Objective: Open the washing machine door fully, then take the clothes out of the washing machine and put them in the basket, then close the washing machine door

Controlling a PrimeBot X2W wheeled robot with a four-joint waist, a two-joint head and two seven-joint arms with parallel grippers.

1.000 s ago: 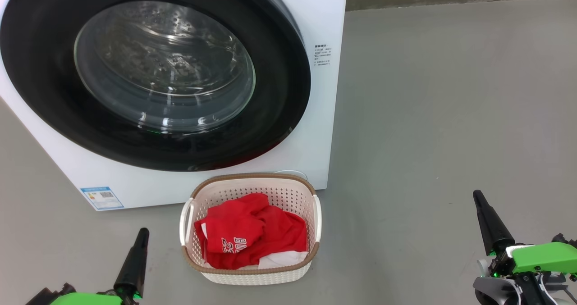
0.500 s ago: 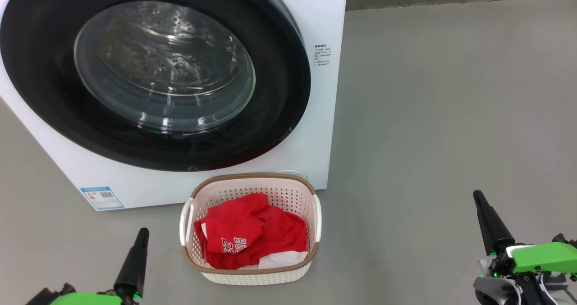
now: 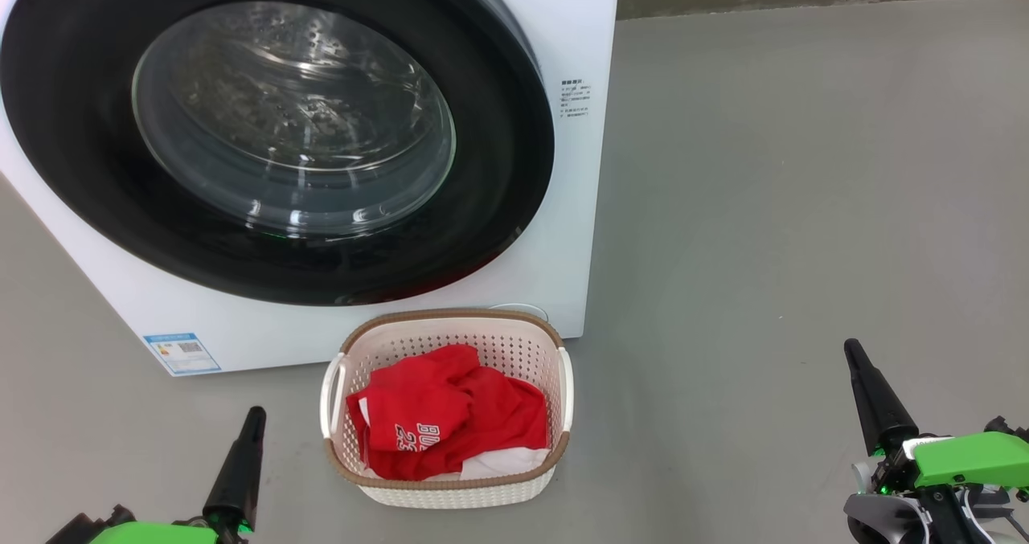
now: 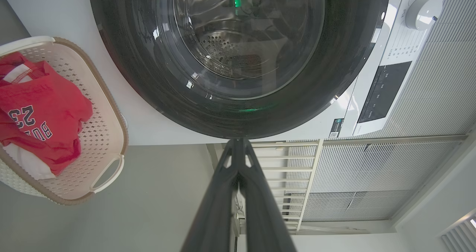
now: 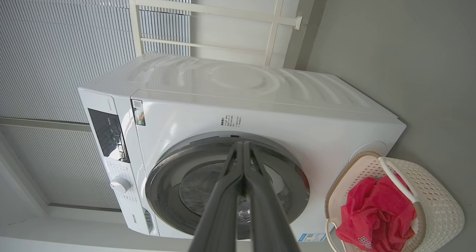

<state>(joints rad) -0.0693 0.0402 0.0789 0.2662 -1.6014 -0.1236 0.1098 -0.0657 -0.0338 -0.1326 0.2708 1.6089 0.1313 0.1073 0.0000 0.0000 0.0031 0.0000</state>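
While the left gripper (image 3: pixel 255 417) and right gripper (image 3: pixel 851 351) sat low at either side of the head view, each had its jaws pressed fully together, holding nothing. The door (image 3: pixel 293 118) was shut flat against the washer (image 3: pixel 580 239), its steel drum (image 4: pixel 223 54) showing through the glass. The clothes (image 3: pixel 450 415), red with white lettering, lay heaped in the basket (image 3: pixel 450 316), which stood on the grey floor (image 3: pixel 804 206) just before the washer's front, between the grippers, nearer the left one.

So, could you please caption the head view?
Red jersey clothes in cream perforated basket before closed white front-loading washing machine.
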